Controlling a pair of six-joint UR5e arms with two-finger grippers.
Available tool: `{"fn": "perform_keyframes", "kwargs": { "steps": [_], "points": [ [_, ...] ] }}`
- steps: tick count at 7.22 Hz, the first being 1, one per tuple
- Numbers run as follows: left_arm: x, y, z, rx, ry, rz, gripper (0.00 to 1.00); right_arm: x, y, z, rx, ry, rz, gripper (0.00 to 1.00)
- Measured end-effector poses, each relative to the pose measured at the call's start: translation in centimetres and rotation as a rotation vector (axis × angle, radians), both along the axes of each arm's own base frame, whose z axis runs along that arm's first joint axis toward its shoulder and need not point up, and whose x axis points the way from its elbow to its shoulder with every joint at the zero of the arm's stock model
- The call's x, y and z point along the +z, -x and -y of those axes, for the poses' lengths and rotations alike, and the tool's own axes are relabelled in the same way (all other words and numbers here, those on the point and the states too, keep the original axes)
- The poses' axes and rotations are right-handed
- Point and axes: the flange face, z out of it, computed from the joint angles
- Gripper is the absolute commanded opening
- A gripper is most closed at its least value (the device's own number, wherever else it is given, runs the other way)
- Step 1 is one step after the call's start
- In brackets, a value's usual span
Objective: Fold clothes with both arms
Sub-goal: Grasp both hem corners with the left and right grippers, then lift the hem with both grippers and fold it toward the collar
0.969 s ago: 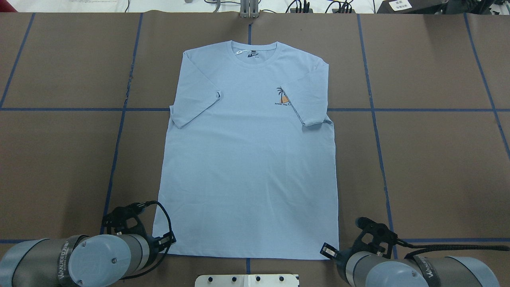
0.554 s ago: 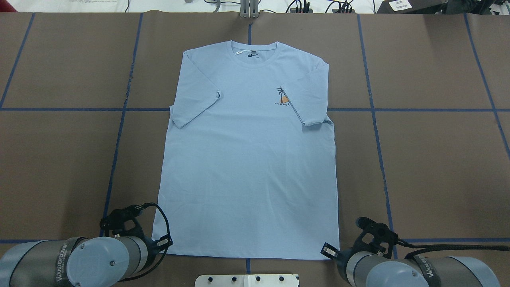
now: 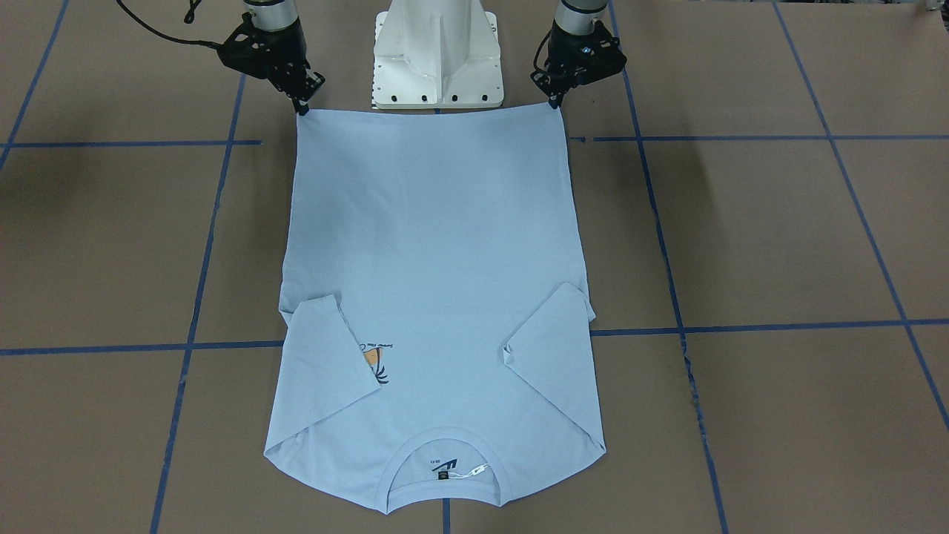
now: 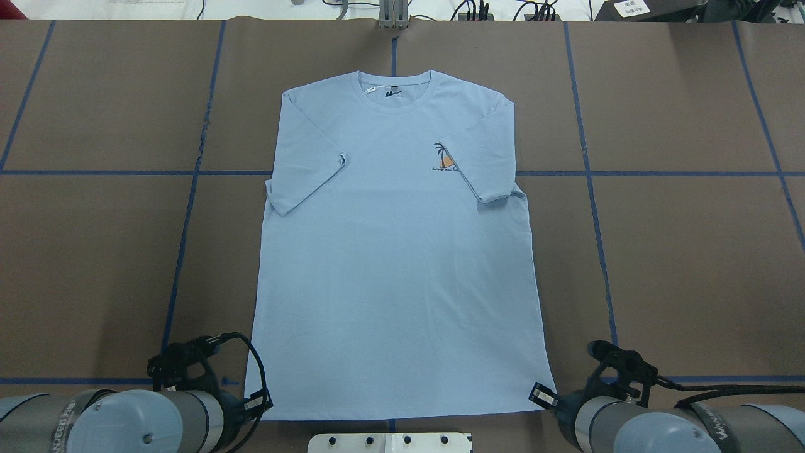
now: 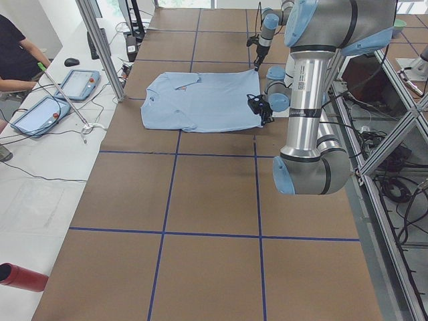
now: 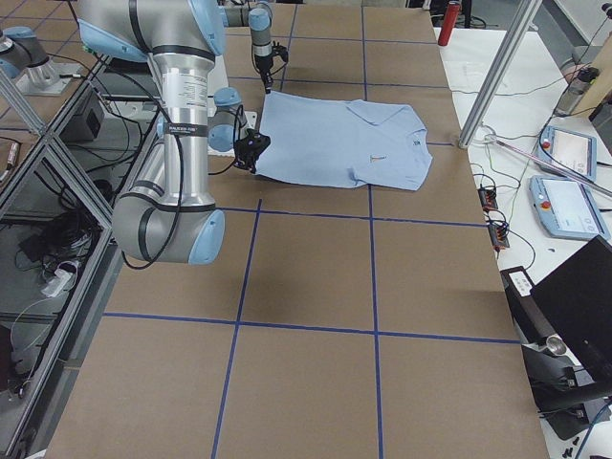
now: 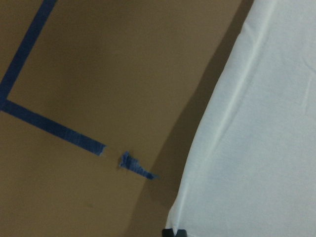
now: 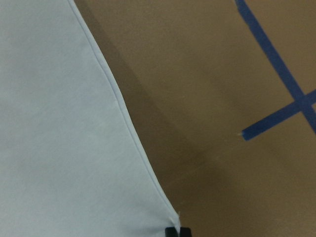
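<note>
Nearest the base, the left gripper [image 3: 554,102] and right gripper [image 3: 302,108] each pinch a hem corner of the shirt [image 4: 396,283], jaws narrow on the cloth; the wrist views cut off all but the fingertips. The shirt lies flat, face up, on the table [image 4: 692,264]. It looks light and limp, likely to sag between holds, so corners suit. Farther off, a folded-in sleeve [image 4: 481,163] partly hides the print [image 4: 444,157]

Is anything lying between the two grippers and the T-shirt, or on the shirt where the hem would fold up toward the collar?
Nothing visible does. The left gripper and right gripper sit right at the T-shirt's hem corners, and the cloth up to the collar carries only its own folded-in sleeves.
</note>
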Motion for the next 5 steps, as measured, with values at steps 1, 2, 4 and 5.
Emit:
{"fn": "perform_keyframes", "kwargs": {
  "steps": [1, 2, 4, 5],
  "points": [
    [-1.8, 1.1, -0.6, 0.001, 0.013, -0.037, 0.0, -0.8, -1.4, -0.2, -0.005, 0.0, 0.018, 0.0],
    [-3.6, 2.6, -0.4, -0.005, 0.013, -0.079, 0.0, -2.0, -2.6, 0.6, 0.014, -0.001, 0.043, 0.0],
    [-6.3, 5.3, 4.6, -0.045, -0.092, -0.129, 0.0, -4.3, -4.1, 6.0, 0.067, -0.057, 0.08, 0.0],
    [-6.9, 6.0, 9.2, -0.086, -0.175, -0.118, 0.0, -5.2, -4.2, 10.9, 0.068, -0.103, 0.082, 0.0]
  ]
}}
